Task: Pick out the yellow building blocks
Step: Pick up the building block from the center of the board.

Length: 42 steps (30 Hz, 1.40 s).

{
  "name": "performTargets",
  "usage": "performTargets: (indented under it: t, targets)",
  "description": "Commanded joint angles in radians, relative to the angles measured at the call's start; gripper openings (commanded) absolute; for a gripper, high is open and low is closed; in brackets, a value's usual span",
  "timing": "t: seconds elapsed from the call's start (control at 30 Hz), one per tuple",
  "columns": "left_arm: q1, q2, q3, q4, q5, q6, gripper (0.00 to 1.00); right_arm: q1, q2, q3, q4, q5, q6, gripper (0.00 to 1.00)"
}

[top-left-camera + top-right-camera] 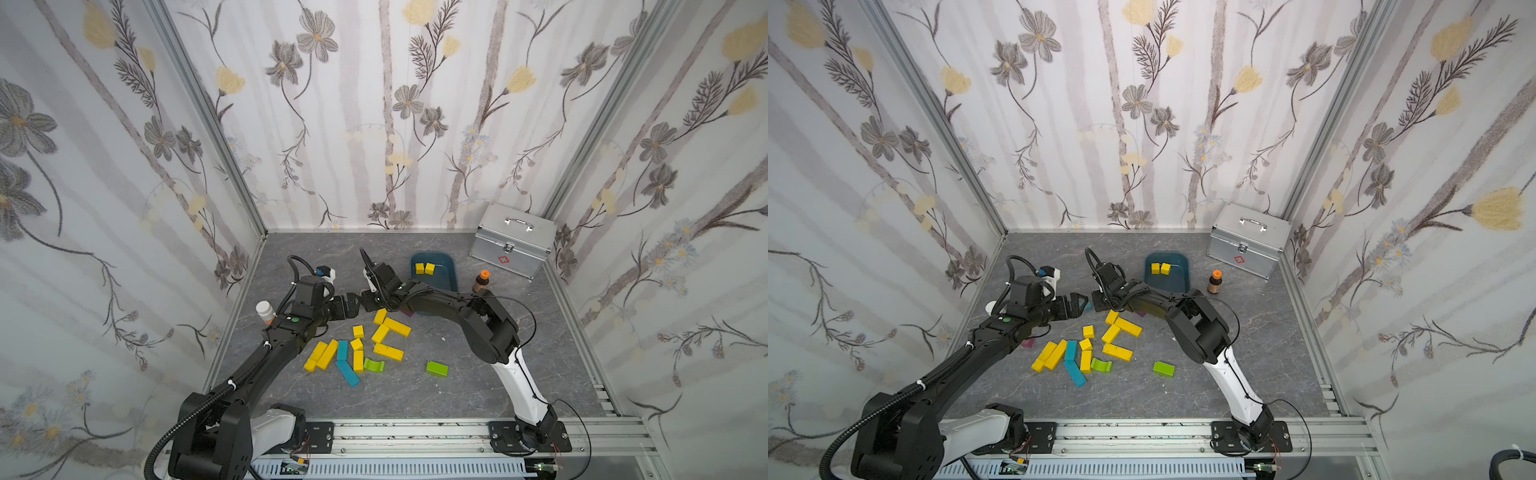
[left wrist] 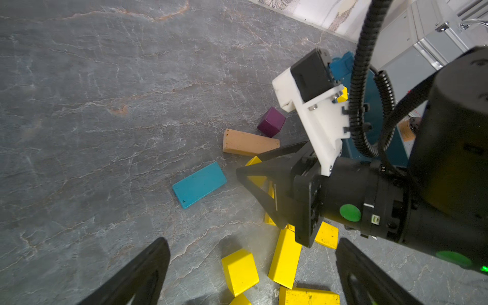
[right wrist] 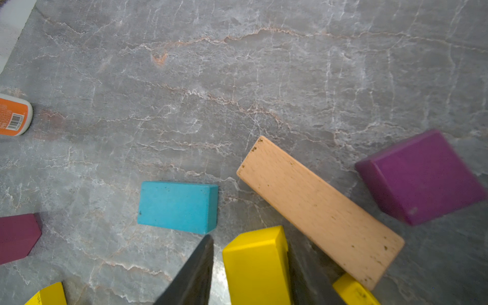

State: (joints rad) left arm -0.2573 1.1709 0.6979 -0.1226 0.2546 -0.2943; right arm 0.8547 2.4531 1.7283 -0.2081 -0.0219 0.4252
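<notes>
While the right gripper (image 3: 249, 241) straddles one yellow block (image 3: 256, 266) at the far edge of the pile, its jaws stand narrow. A sliver of table shows along one side, so I cannot tell whether the pinch is firm. The left gripper (image 2: 250, 277) hangs wide open and empty, almost nose to nose with it. That closeness worries me: a lift or swing could knock the two together. The tan bar (image 3: 317, 208) lies just beside the block and could get dragged along. Two yellow cubes (image 1: 424, 269) sit in the blue tray (image 1: 446, 278). The other yellow blocks (image 1: 380, 333) lie scattered on the table (image 1: 415, 395) between the arms.
</notes>
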Motion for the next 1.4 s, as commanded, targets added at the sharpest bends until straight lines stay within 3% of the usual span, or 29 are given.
performTargets:
  t: [0.0,0.6,1.37]
  targets:
    - [0.003,-0.004,0.006,0.019,-0.008,-0.003,1.00,0.000,0.005,0.008,0.001,0.029,-0.011,0.48]
    - [0.006,-0.014,0.008,0.017,-0.013,0.000,1.00,0.011,0.022,0.038,-0.048,0.062,-0.019,0.45]
    - [0.007,-0.022,0.008,0.012,-0.015,0.004,1.00,0.027,-0.016,0.022,-0.030,0.085,-0.022,0.26]
